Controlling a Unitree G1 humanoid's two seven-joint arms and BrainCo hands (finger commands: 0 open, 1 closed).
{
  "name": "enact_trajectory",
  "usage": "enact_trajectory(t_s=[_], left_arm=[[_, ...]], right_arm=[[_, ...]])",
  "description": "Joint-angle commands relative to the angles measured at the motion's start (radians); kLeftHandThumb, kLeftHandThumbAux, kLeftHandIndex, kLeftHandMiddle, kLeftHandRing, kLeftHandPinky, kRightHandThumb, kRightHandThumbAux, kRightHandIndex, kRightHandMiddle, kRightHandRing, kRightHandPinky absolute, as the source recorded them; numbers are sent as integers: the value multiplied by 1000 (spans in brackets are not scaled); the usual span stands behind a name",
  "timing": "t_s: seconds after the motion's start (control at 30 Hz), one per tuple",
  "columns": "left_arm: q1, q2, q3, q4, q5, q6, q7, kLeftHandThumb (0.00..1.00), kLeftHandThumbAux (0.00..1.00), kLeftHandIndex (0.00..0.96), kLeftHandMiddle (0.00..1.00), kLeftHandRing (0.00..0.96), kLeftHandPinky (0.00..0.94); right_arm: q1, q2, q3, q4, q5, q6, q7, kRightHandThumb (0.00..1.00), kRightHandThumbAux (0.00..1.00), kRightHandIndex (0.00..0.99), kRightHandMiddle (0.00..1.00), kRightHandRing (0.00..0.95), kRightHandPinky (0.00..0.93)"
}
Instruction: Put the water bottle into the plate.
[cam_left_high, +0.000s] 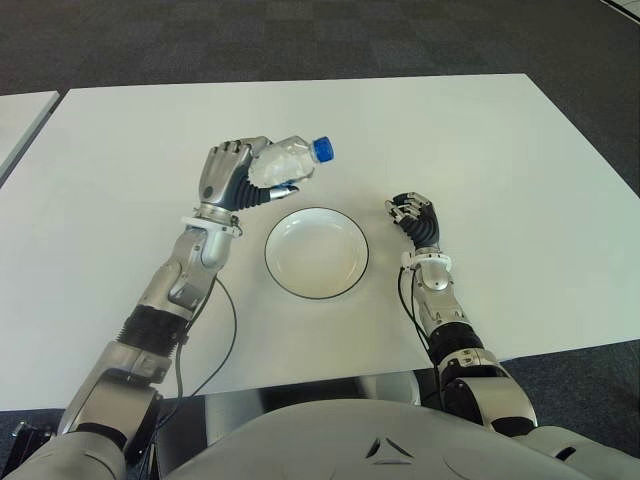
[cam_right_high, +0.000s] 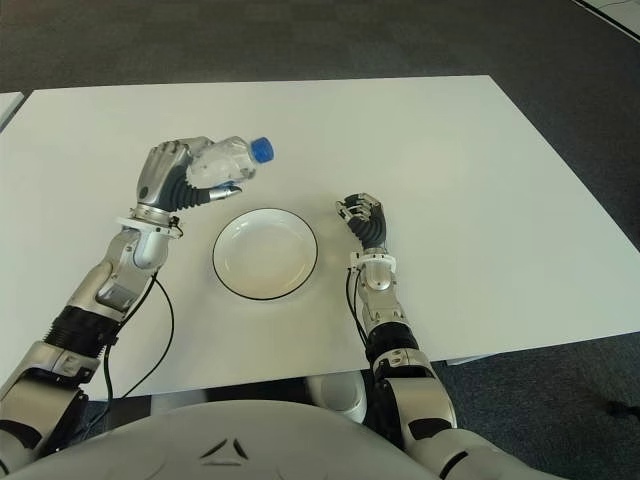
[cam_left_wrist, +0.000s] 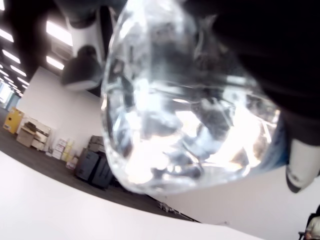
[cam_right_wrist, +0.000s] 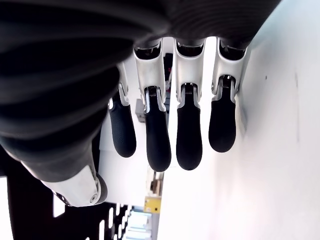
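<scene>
Risk: left hand (cam_left_high: 232, 175), fingers clamped on tilted water bottle (cam_left_high: 290, 160) beyond plate (cam_left_high: 316, 253); early release drops it onto counter (cam_left_high: 500, 150); right hand (cam_left_high: 415, 218) empty, fingers loosely curled.

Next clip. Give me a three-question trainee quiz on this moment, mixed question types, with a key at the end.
1. True or false: the water bottle already lies in the plate.
2. Multiple choice: which way does the bottle's blue cap point?
A. toward the robot's left
B. toward the robot's right
C. straight down at the table
3. Short answer: what does the right hand hold, and on which side of the plate does it show?

Key
1. False. The left hand grips the bottle in the air, beyond the plate's far left rim.
2. B.
3. Nothing; its fingers hang loosely curled, and it shows to the right of the plate.
</scene>
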Motion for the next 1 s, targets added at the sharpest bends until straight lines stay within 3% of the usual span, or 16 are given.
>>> enact_trajectory(t_s=[0.03,0.23,0.5,0.67,1.0], left_arm=[[30,-3,-27,-63,34,5,-61,850,669,395,540,864,845],[69,-9,-84,-81,103,-3,-88,851,669,396,541,865,852],[56,7,-127,-44,161,-34,-105,851,669,396,542,867,858],[20,-13,-193,114,242,-66,-11,851,668,397,543,869,864],[-1,-13,-242,202,310,-65,50,851,668,398,546,866,871]], right_arm=[[2,4,2,3,4,16,7,710,729,430,516,530,555],[5,5,0,0,4,12,8,709,729,431,516,529,553],[6,6,0,-6,0,22,0,709,729,431,515,523,537],[6,4,1,-10,-1,30,0,710,729,431,515,522,546],[8,2,3,-16,-4,33,-1,710,729,431,520,530,553]])
